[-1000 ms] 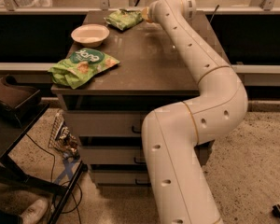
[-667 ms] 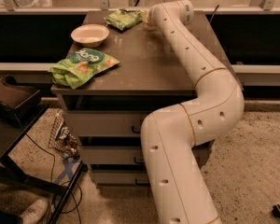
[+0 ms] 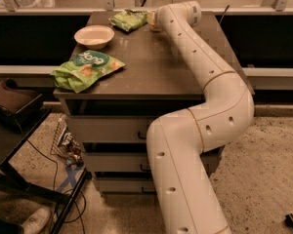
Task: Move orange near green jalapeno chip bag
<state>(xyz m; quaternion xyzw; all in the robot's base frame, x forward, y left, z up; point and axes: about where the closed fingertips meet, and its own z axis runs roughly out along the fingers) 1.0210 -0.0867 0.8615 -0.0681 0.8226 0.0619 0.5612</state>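
Reaching from the floor over the drawer cabinet point(image 3: 112, 130), the white arm point(image 3: 205, 130) ends at its far edge.
On the cabinet's near left corner lies a larger green bag point(image 3: 85, 69), with a white bowl point(image 3: 94, 36) behind it. At the cabinet's far edge the gripper point(image 3: 152, 23) sits mostly hidden behind the wrist; how open it is, or what it holds, I cannot tell. A sliver of the orange point(image 3: 150, 18) shows there, just right of the green jalapeno chip bag point(image 3: 129, 19).

high view down the arm point(image 3: 205, 67) to gripper point(image 3: 153, 22) at table's point(image 3: 146, 69) far edge
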